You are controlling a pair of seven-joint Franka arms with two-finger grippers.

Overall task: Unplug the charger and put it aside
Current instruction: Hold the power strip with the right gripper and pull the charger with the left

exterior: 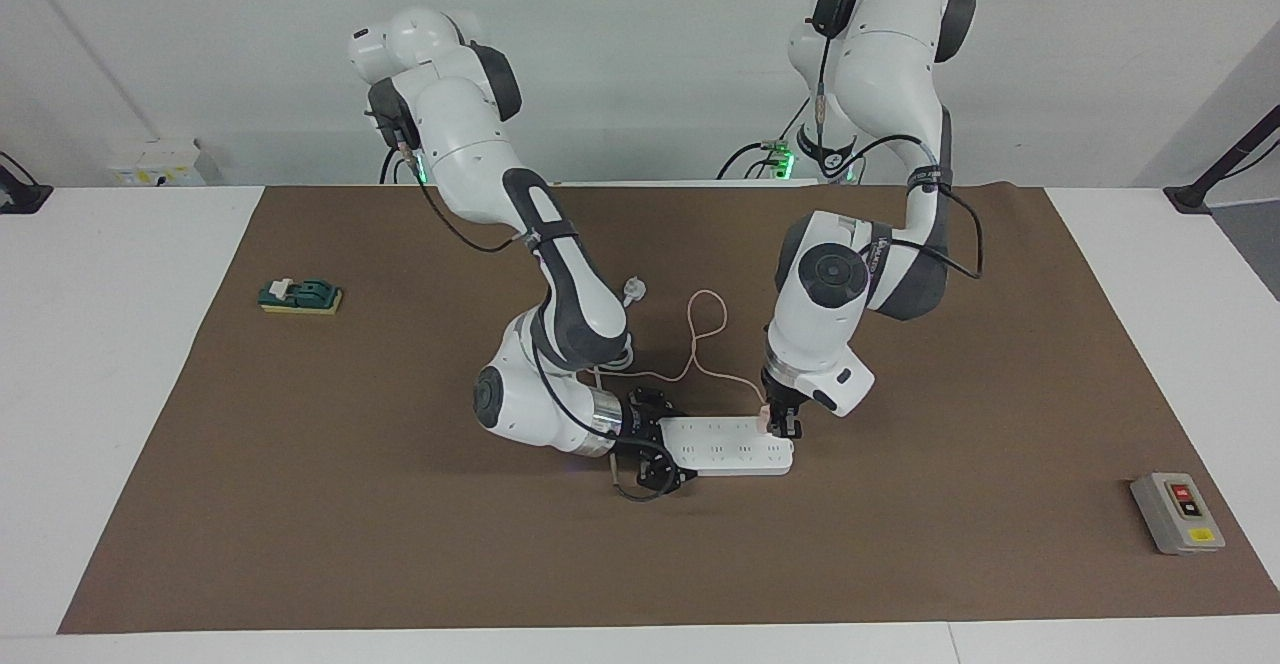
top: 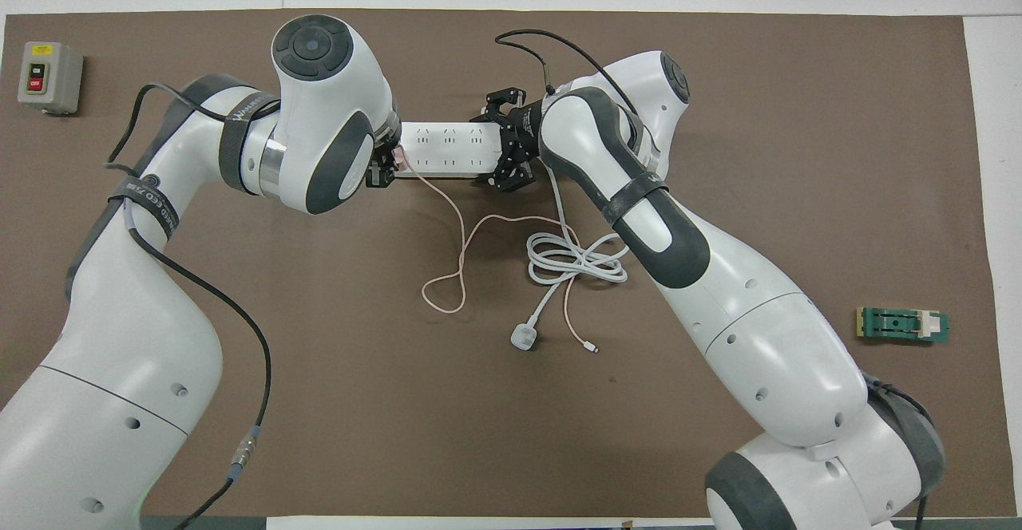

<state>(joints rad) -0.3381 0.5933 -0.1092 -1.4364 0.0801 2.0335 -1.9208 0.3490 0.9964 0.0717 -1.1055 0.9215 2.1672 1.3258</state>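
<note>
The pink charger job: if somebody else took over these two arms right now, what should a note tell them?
Left gripper: down at the charger, fingers closed around it, at the power strip's end toward the left arm.
Right gripper: fingers straddling the strip's other end, still open, about to close on it.
Charger: apparently still plugged in; its pink cable trails toward the robots, beside the strip's coiled white cord.
Done: left grip set.
Left: close the right gripper on the strip, pull the charger out and set it aside on the mat.
</note>
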